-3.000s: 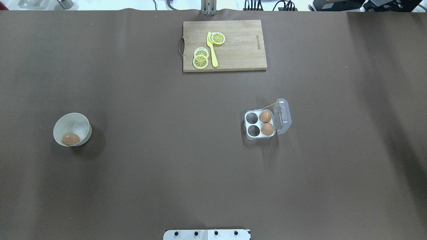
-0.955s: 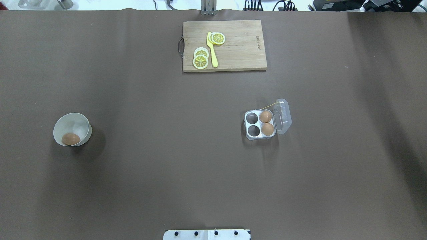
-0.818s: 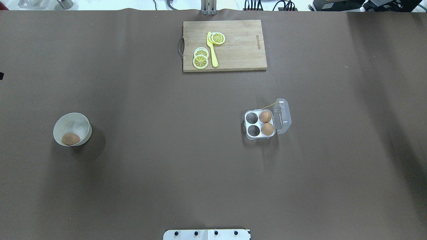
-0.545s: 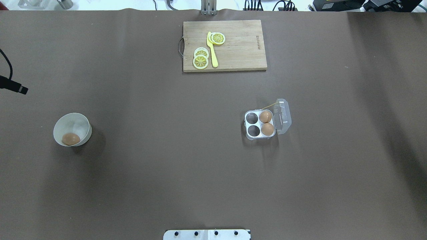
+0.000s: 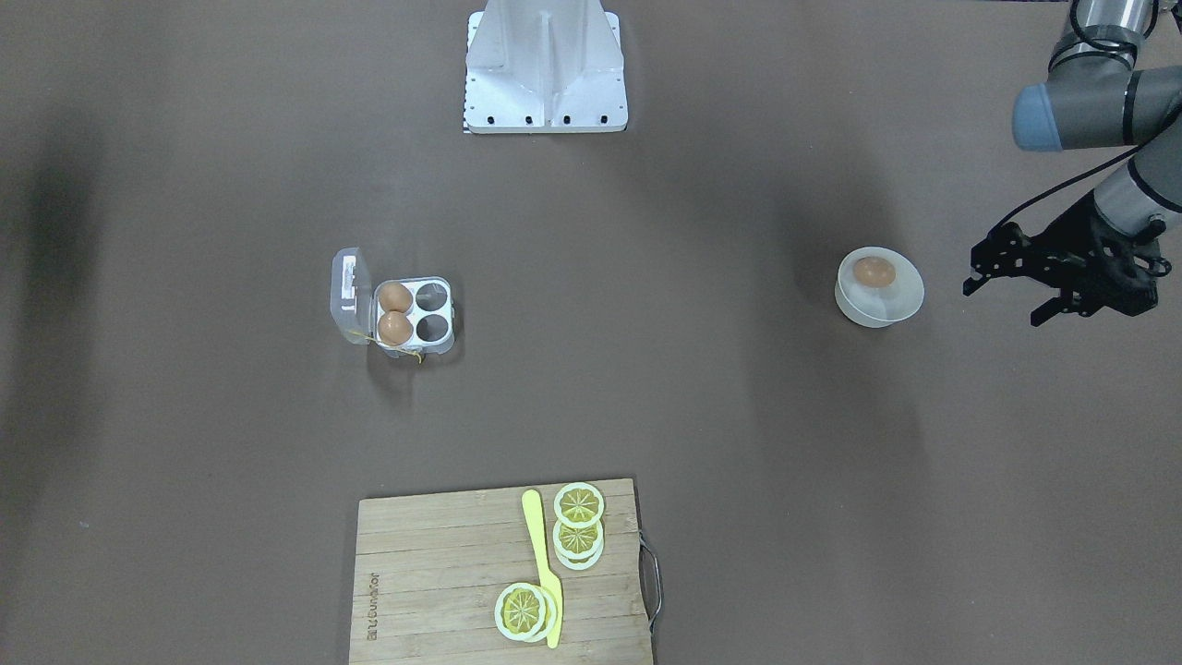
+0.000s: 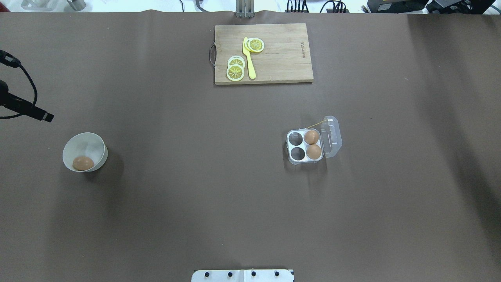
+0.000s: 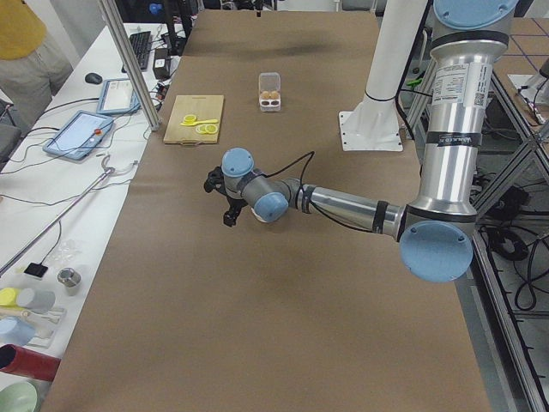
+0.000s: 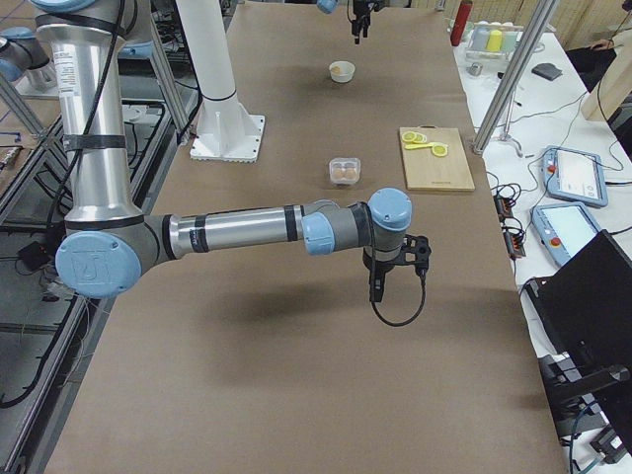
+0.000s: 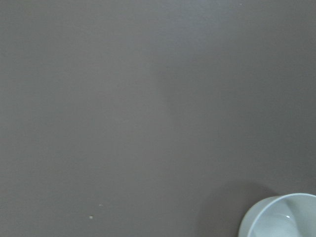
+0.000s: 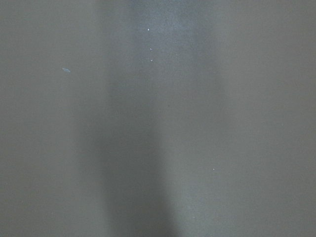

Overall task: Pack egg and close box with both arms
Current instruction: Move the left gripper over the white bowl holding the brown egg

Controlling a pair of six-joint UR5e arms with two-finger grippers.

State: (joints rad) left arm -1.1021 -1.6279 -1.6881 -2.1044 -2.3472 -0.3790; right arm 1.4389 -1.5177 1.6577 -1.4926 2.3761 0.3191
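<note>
The egg (image 5: 874, 272) lies in a round white bowl (image 5: 900, 300), and it also shows in the overhead view (image 6: 83, 163). The box (image 6: 291, 145) stands right of centre with its clear lid (image 6: 332, 137) open to the right. It holds two brown eggs (image 6: 312, 137) in the lid-side cups, and the other two cups are empty. My left gripper (image 5: 1002, 305) is open and empty, above the table, outward of the bowl. Part of it shows at the overhead view's left edge (image 6: 27, 111). My right gripper (image 8: 377, 288) shows only from the side, over bare table, and I cannot tell its state.
A wooden cutting board (image 6: 282, 58) with lemon slices (image 6: 235, 72) and a yellow knife (image 6: 249, 58) lies at the far middle. The white stand base (image 5: 545, 83) is at the robot's edge. The left wrist view shows the bowl's rim (image 9: 261, 219) at its lower right.
My left gripper has come into the overhead view from the left edge and moved rightward, toward the bowl. The egg, bowl and box have not moved.
</note>
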